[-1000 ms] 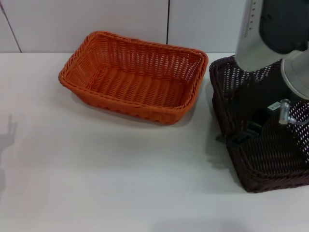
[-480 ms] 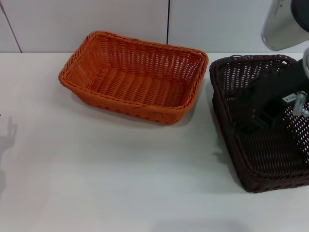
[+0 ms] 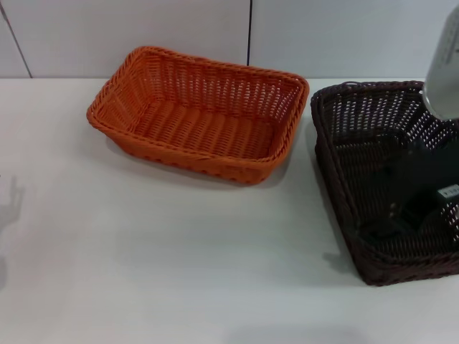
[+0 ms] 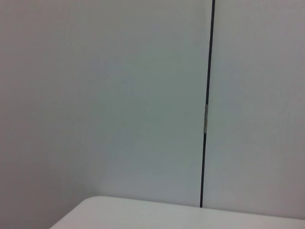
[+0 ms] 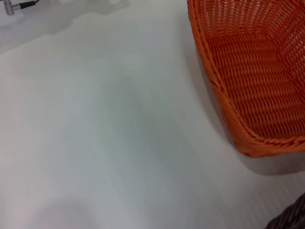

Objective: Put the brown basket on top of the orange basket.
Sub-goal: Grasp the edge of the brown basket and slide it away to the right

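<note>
The orange basket (image 3: pixel 201 115) sits empty at the back middle of the white table, and its near corner also fills the upper right of the right wrist view as the orange basket (image 5: pixel 252 71). The brown basket (image 3: pixel 358 143) stands to its right on the table, apart from it by a narrow gap. My right gripper (image 3: pixel 401 211) is a dark shape above the brown basket, toward its near end, with the grey arm (image 3: pixel 445 72) rising above it. A sliver of the brown basket's rim (image 5: pixel 291 218) shows in the right wrist view. My left gripper is out of view.
The white table (image 3: pixel 158 251) stretches wide in front of and to the left of both baskets. A white panelled wall (image 3: pixel 143 29) with a dark seam runs behind them. The left wrist view holds only wall and a table corner (image 4: pixel 143 214).
My right arm has swung to the right and the gripper has shifted from the brown basket's left rim further toward its near right part. Neither basket has moved.
</note>
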Tool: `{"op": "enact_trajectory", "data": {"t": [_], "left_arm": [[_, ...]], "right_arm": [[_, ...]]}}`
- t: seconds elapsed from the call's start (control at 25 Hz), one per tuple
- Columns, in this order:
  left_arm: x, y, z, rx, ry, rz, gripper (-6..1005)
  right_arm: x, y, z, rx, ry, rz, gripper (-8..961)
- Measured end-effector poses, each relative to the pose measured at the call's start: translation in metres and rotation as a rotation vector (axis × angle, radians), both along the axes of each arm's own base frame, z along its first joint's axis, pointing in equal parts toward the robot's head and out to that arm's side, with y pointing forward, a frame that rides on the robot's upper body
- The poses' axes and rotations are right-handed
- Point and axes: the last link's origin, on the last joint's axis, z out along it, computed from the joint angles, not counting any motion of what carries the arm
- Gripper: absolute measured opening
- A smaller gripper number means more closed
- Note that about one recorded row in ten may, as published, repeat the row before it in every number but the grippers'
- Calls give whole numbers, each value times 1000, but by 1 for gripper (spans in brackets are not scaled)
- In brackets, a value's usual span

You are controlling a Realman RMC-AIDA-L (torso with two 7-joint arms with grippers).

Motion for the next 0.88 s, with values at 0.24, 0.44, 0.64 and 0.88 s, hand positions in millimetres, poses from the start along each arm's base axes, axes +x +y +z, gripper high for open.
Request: {"op": "enact_trajectory", "data": {"t": [0.24,0.44,0.64,0.88], "left_arm": [[-1,-3,-3,-12,0,1,770],[-3,-6,-3,-13,-2,7,770],[-4,-8,-4,-16,-4,13,770],[-5,-8,-4,-18,-5,17,770]], "right_arm": [[5,-7,3,23,1,-26,710],[9,-11,3,11,-26,-10,706],[20,-15,-5,-19,-88,-12,702],[28,-19,-10,-27,-126,-29,696]]}}
